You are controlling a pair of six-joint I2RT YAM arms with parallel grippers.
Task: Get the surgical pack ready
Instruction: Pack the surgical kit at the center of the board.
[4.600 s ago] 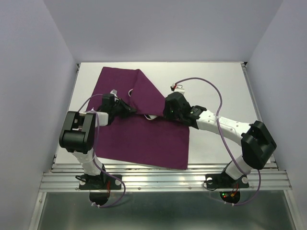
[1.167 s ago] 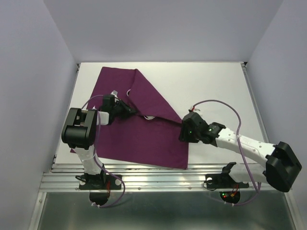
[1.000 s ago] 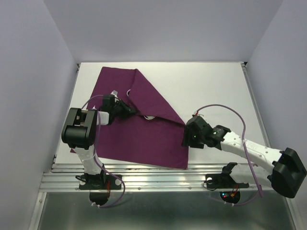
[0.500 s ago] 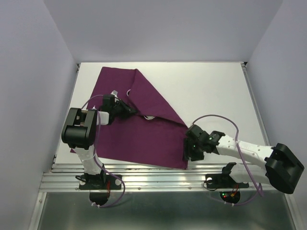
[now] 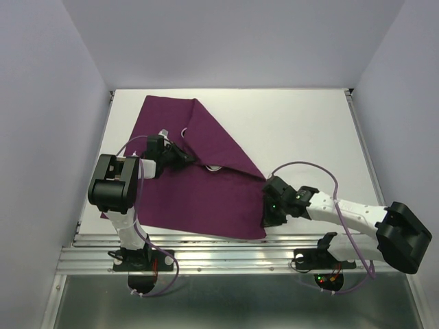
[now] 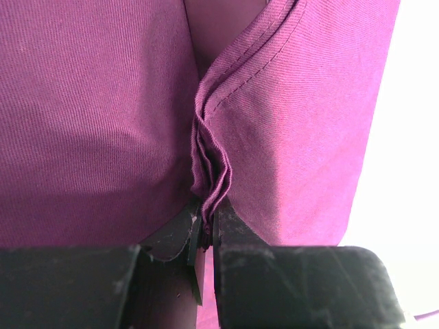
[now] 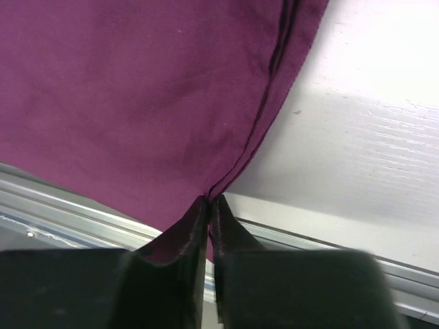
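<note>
Drape (image 5: pixel 206 199) partly folded on tabletop (image 5: pixel 302 123). Left gripper (image 6: pixel 208 216) clamped on bunched fold; right gripper (image 7: pixel 209 205) clamped on near-right corner. Further folds not yet done.

drape (image 5: pixel 206 195) left on table (image 5: pixel 309 123); left end effector (image 5: pixel 186 156) mid-fold, right end effector (image 5: pixel 266 221) at near-right corner

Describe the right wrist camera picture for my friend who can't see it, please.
The right hand is shut on the edge of a purple cloth, pinching it near the corner. The cloth fills the upper left of the picture. Bare white table shows on the right, and a metal rail runs along the table's edge below.
</note>
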